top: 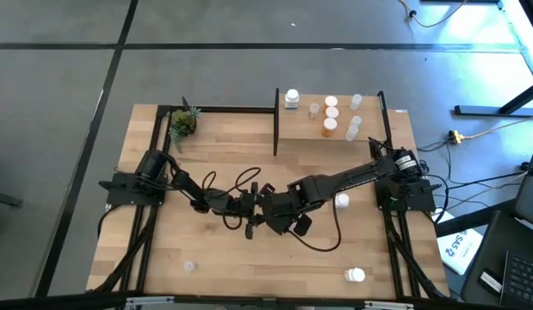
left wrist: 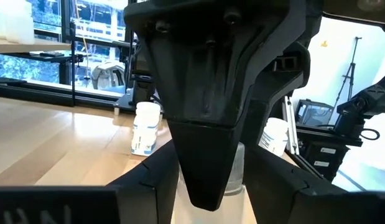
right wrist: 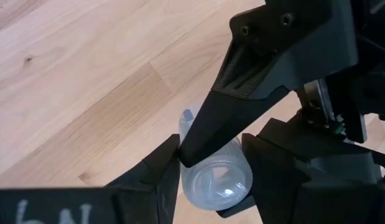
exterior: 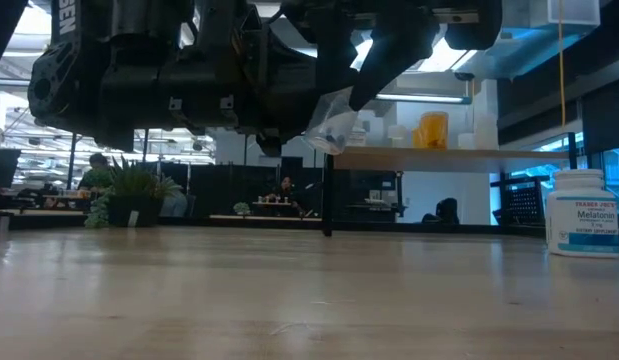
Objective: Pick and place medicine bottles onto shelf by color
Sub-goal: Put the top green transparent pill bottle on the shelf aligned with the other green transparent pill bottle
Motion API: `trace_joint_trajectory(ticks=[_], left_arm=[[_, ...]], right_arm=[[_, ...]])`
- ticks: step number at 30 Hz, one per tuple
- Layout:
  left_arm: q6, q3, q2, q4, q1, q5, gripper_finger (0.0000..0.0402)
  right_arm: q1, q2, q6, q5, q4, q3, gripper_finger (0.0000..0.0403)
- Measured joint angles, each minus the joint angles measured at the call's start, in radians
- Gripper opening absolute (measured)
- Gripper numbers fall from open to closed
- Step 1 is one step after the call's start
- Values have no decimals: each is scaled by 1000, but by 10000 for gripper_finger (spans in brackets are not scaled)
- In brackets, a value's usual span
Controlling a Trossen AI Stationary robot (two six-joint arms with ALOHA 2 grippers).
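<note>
Meeting mid-surface, both grippers on one clear bottle (right wrist: 215,180) | right gripper (right wrist: 211,165) fingers closed on it, left gripper (left wrist: 208,186) fingers too — held aloft | risk: unsynced release drops it short of shelf (top: 335,138)

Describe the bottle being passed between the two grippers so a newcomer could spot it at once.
Start at the middle of the wooden table, where the two dark arms meet, away from the raised shelf. There the left gripper and right gripper close on one clear bottle, lifted off the wood. Unlike the white bottles standing on the table, it is see-through and held up.
</note>
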State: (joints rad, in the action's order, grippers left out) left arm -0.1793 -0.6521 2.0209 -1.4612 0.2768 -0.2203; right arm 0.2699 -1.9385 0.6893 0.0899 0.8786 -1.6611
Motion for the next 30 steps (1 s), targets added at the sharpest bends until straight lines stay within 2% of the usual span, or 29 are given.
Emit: trace_joint_trajectory(ticks=[7, 14, 30], left_arm=[[-105, 0, 0, 1, -13, -18, 177], [-100, 0, 0, 14, -14, 32, 180], [-49, 48, 0, 38, -14, 32, 180]], right_arm=[[-1, 0, 0, 2, 11, 0, 164], [-2, 0, -4, -9, 20, 0, 164], [0, 0, -7, -2, 47, 0, 164]])
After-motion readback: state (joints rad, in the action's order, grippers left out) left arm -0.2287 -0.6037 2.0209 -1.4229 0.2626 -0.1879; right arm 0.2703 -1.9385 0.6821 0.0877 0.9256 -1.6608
